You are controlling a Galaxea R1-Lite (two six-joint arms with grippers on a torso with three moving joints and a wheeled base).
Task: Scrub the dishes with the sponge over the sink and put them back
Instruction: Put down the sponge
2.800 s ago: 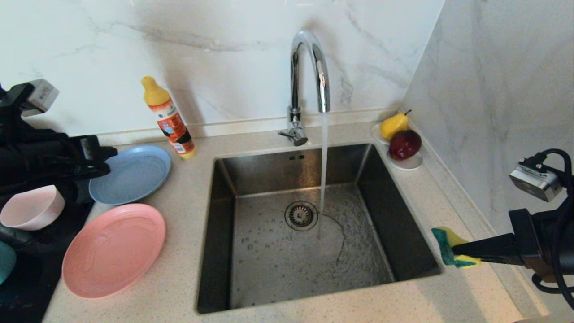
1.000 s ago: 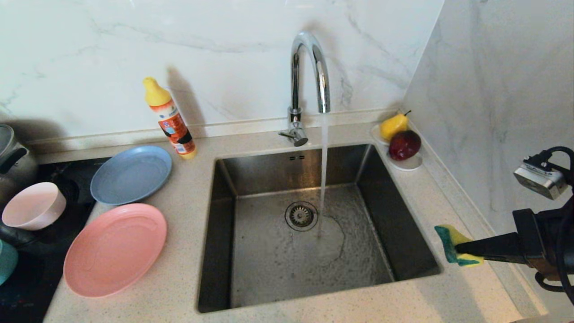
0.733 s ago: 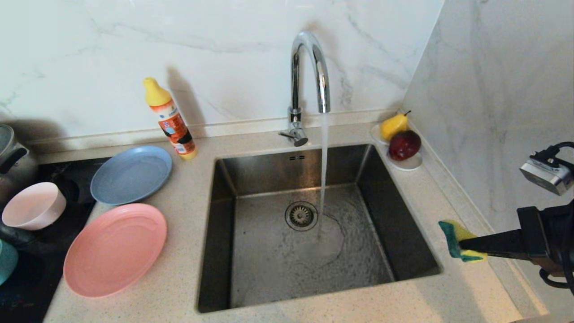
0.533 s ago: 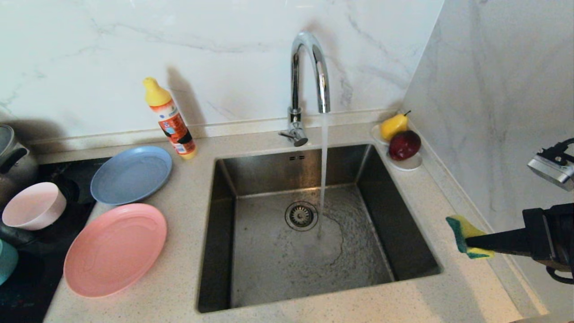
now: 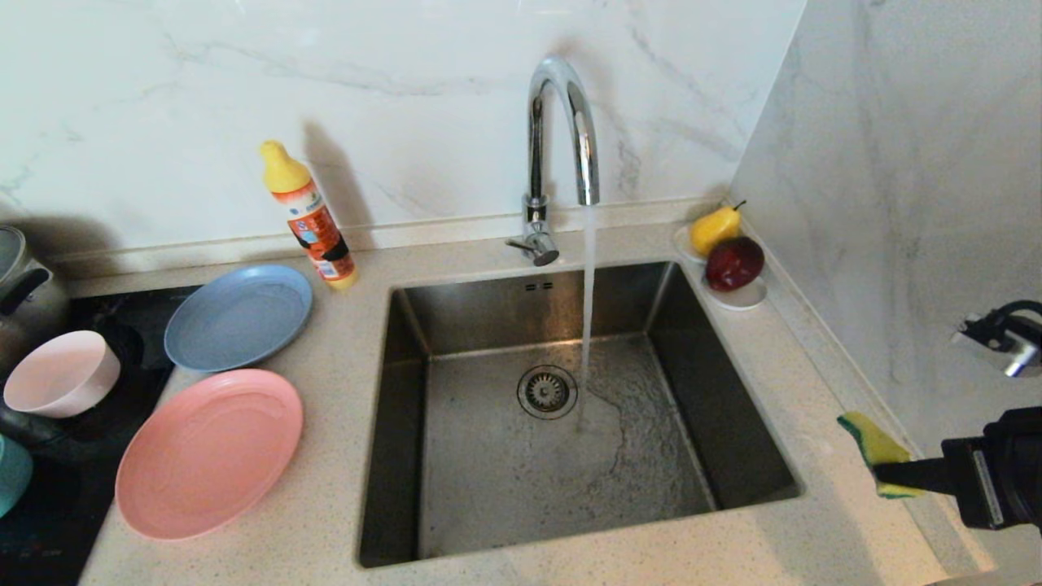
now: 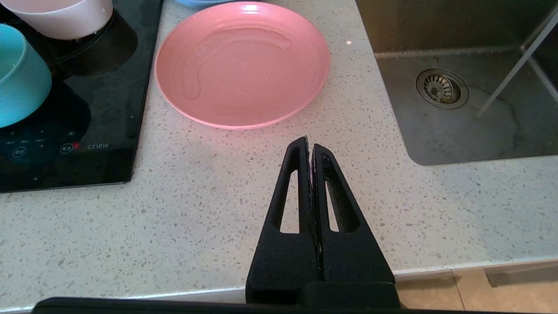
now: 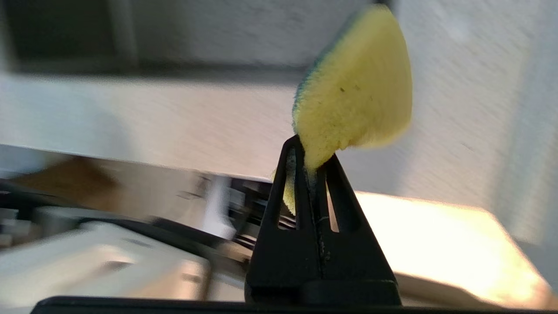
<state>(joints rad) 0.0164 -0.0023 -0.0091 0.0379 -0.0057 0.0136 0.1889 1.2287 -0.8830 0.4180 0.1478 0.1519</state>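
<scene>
Right end effector point(image 5: 883, 474) pinched on sponge point(image 5: 875, 446), held above table point(image 5: 822, 529) right of sink point(image 5: 716, 407). Left end effector point(image 6: 310, 146) pressed together, empty, over table near salmon-pink plate point(image 6: 242, 63). Grey-blue plate point(image 5: 238, 316), pale pink bowl point(image 5: 61, 373), teal bowl point(image 6: 17, 74) left of sink. Tap point(image 5: 562, 130) running.

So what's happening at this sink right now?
The right pincer is shut on the sponge, holding it above the counter to the right of the sink, not over the basin. Water runs from the tap into the sink, which has no dish in it. All four dishes sit to the left: the blue plate and pink plate on the counter, the pink bowl and teal bowl on the cooktop. The left pincer hangs shut and empty above the counter near the pink plate.
</scene>
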